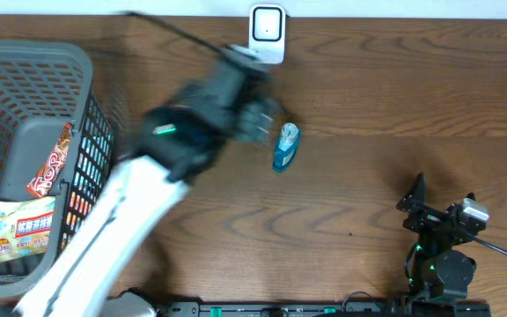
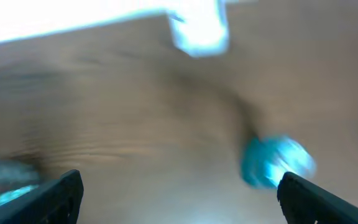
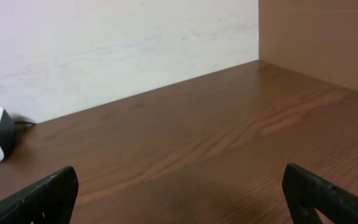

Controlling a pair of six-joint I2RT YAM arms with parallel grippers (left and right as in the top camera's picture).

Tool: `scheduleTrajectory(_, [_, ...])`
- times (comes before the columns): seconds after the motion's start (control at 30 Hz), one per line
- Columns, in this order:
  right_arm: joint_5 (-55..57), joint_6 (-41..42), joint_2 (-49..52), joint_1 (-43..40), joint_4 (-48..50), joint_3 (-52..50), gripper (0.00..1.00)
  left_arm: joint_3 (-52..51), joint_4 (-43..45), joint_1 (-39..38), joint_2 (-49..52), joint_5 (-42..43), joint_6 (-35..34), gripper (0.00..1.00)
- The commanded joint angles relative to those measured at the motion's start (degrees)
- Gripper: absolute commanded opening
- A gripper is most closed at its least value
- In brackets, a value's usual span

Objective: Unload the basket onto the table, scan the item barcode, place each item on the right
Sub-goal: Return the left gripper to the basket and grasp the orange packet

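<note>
Overhead: the blurred left gripper [image 1: 258,119] is beside the blue item [image 1: 285,147], which lies below the scanner [image 1: 267,33]; a basket [image 1: 51,62] sits far left (snack packs [image 1: 25,224] inside). Left wrist: jaws wide, apparently holding nothing. Right wrist: right gripper [image 3: 180,180] wide, empty.

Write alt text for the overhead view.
The blurred left arm reaches across a wooden table, its gripper beside a blue item lying near a white scanner. A grey basket of snack packs sits at left; the right arm rests at lower right.
</note>
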Motion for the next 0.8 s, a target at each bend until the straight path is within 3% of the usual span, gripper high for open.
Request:
scheduleTrajectory(0.0, [0.1,-0.6,-0.2,-0.3,-0.2,-0.2,0.99,2.1,-0.9,11.6,-8.1,-10.3,-11.7,0.98])
scheduleTrajectory(0.17, [0.1,-0.6,-0.2,-0.3,-0.2,-0.2,0.99,2.1,-8.1,33.7,-13.4,-6.9,-25.9,0.98])
scheduleTrajectory(0.37, [0.1,-0.6,-0.2,-0.3,-0.2,-0.2,0.99,1.1,-16.1,57.8,-11.8,6.2,-26.1,0.98])
scheduleTrajectory(0.53, [0.1,-0.6,-0.2,-0.3,-0.2,-0.1,0.99,-2.8,-20.3,69.0,-7.5,14.9,-22.7,0.98])
scheduleTrajectory(0.77, [0.1,-0.6,-0.2,-0.3,-0.2,-0.2,0.99,-17.0,-15.0,74.1,-2.8,21.7,-14.8,0.98])
